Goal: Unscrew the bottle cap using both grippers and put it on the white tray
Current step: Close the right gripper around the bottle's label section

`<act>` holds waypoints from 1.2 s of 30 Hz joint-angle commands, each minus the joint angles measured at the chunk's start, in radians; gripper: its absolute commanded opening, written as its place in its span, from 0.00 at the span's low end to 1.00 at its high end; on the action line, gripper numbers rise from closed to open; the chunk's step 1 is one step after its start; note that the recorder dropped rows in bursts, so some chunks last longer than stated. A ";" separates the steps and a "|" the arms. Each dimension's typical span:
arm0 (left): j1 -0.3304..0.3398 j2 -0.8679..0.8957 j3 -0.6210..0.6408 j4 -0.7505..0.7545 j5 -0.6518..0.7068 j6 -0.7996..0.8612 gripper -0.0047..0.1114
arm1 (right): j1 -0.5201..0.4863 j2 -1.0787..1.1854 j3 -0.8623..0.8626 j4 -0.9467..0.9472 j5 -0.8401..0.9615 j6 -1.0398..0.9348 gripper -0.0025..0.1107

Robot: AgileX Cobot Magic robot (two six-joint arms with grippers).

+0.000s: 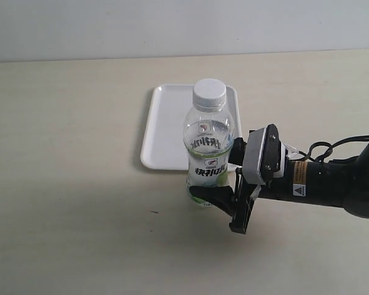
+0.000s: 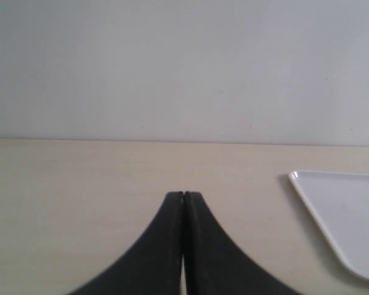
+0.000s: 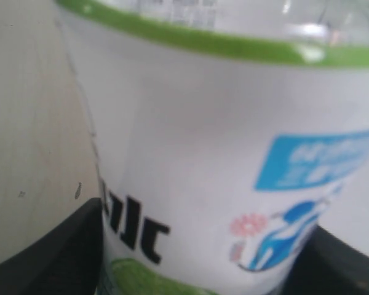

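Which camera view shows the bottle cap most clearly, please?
The exterior view: the bottle cap shows whole atop the bottle. The left wrist view misses it; the right wrist view shows only the bottle's label.

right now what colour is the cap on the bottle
The bottle cap on the bottle is plain white; the exterior view shows it best.

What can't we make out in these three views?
- Left gripper: outside the exterior view; left wrist view shows only its shut fingertips.
- Bottle cap: out of frame in the right wrist view; the bottle fills it.
- Label: text blurred, right wrist view.
- White tray: partly behind the bottle, exterior view.
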 commanded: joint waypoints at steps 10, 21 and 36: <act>-0.007 -0.006 -0.001 -0.003 -0.001 0.004 0.04 | 0.002 -0.046 -0.006 -0.019 -0.001 0.076 0.02; -0.007 -0.006 -0.001 -0.003 -0.001 0.004 0.04 | 0.002 -0.046 -0.006 -0.030 -0.001 0.076 0.02; -0.006 -0.006 -0.001 0.002 -0.013 0.001 0.04 | 0.002 -0.068 -0.006 -0.039 -0.001 0.076 0.02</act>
